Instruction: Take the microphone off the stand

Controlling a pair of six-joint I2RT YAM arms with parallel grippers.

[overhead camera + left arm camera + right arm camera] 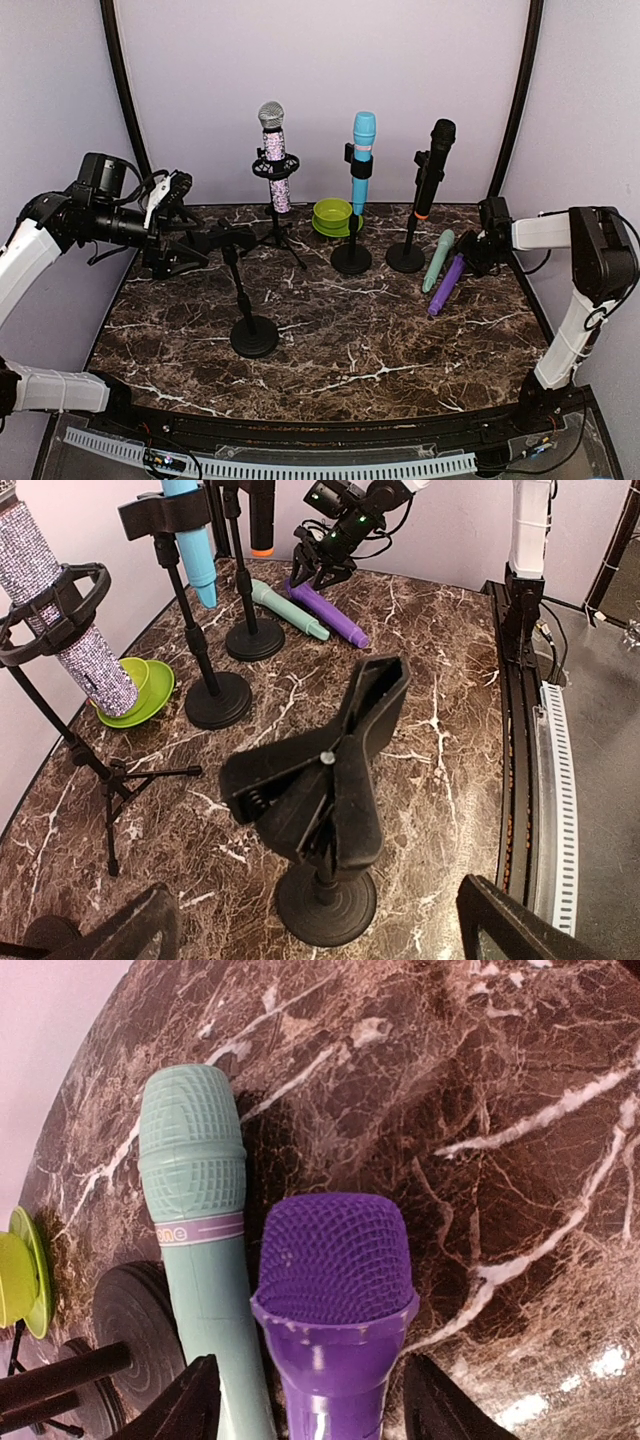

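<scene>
Purple microphone (335,1270) lies flat at the right side of the marble surface (340,340), out of any holder. It rests directly alongside a teal microphone (195,1190), and the 2 bodies appear to touch. The clip stand (330,780) at near left carries nothing in its clamp. 3 other microphones stand clipped along the far edge: a sequined microphone (274,155), a blue microphone (362,160) and a black microphone (432,165). A green dish (333,216) sits between the first 2.

Right claw (468,252) straddles the head end of the purple microphone. The right wrist view shows its fingers (455,1405) spread, with a gap to the microphone on each side, so nothing is gripped. Left claw (178,228) is spread to its widest, holds nothing, and hovers just left of the empty clamp.

Judged from this layout, removal is essentially complete and the step in hand is the release.

1. Spread the right claw fully before any arm motion.
2. Retract straight up, without sideways travel.
3. Watch the finger on the teal side; contact there could roll both microphones.
4. Keep the left claw clear of the clip stand, which could tip.
</scene>
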